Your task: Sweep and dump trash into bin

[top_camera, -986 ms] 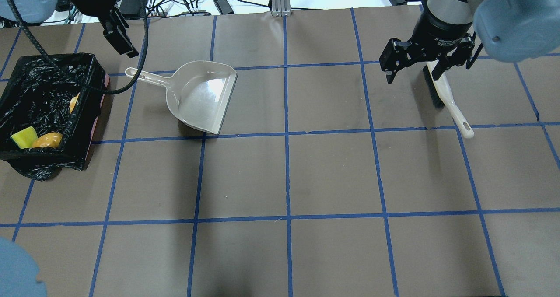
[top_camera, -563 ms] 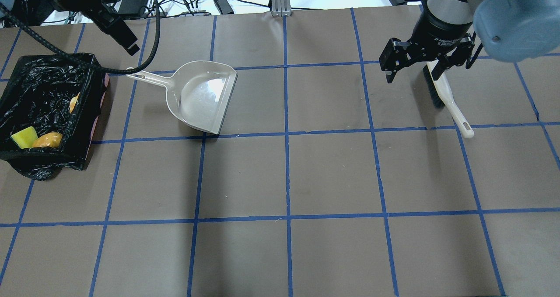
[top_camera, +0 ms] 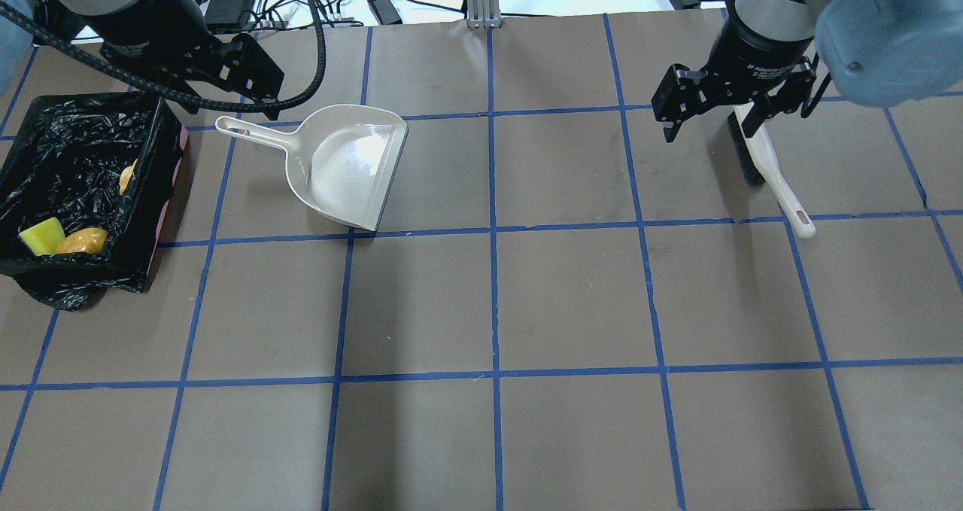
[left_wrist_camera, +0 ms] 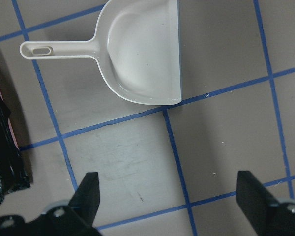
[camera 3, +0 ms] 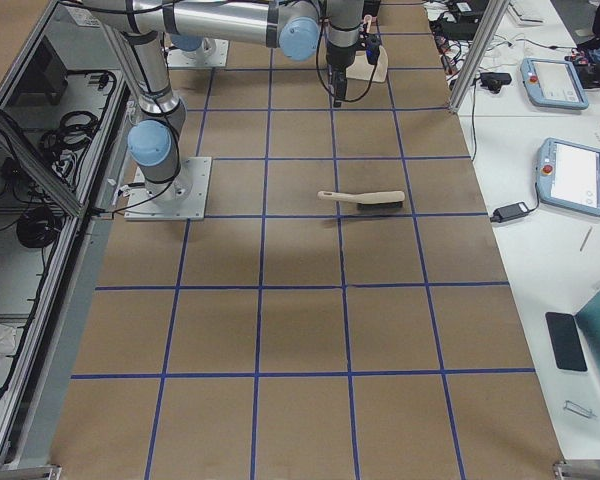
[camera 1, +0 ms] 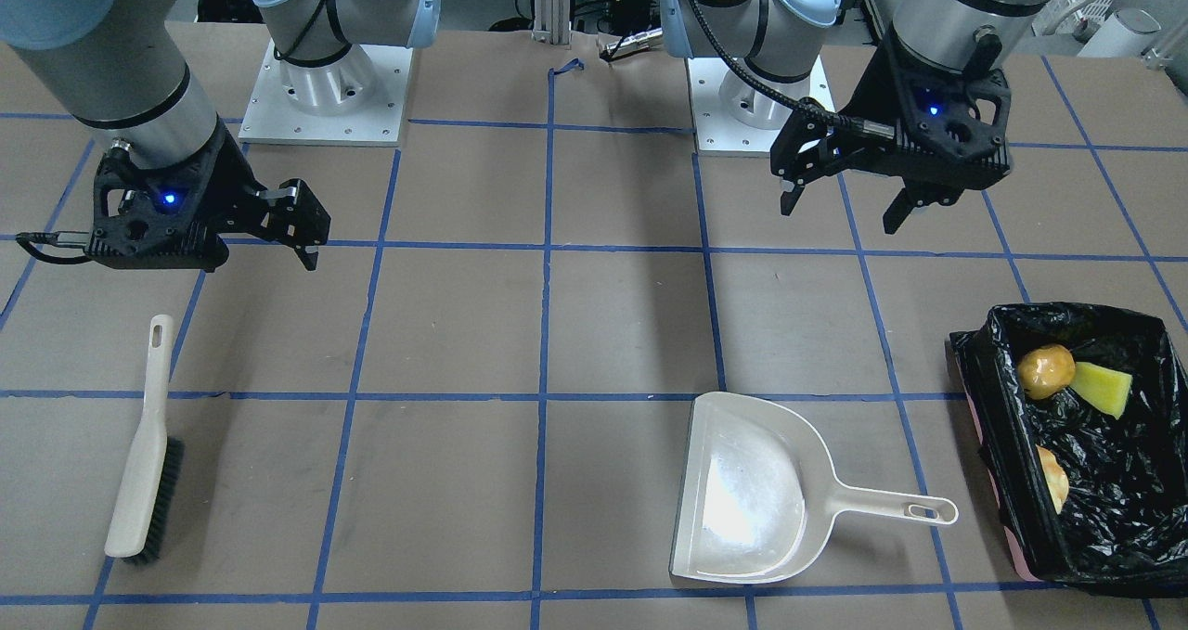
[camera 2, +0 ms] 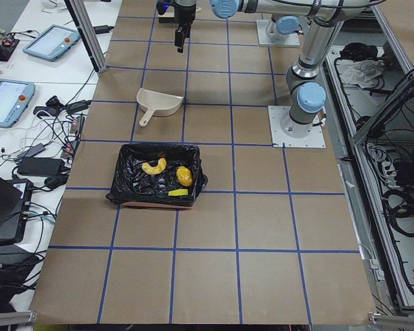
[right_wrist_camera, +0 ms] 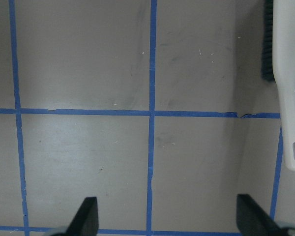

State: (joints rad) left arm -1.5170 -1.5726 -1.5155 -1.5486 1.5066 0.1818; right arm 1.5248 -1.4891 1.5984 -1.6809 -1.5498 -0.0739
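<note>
Clock directions are read in the overhead view, 12 o'clock pointing away from the robot. Bin (camera 1: 1007,463) sits at the table's (camera 1: 603,333) 9 o'clock edge. All the trash lies inside it: potato lump (camera 1: 1046,371) and wedge (camera 1: 1102,389) touch each other in the 7 o'clock corner, the wedge at the lump's 9 o'clock; rind slice (camera 1: 1053,478) rests against the 3 o'clock wall, partly hidden by the liner. Dustpan (camera 1: 752,491) lies flat at the bin's 2 o'clock, apart from it, handle pointing to 10 o'clock, mouth to 4 o'clock, with nothing in the pan. Left gripper (camera 1: 841,214) hangs above the table near the handle end, fingers spread wide, nothing between them. Brush (camera 1: 144,454) lies at the table's 2 o'clock, bristle end toward 11 o'clock, handle end toward 5 o'clock. Right gripper (right_wrist_camera: 167,198) hovers high above the table, nearer the brush's handle end, at its 9 o'clock, fingers spread wide, gripping nothing; in its wrist view the brush lies outside the fingers.
</note>
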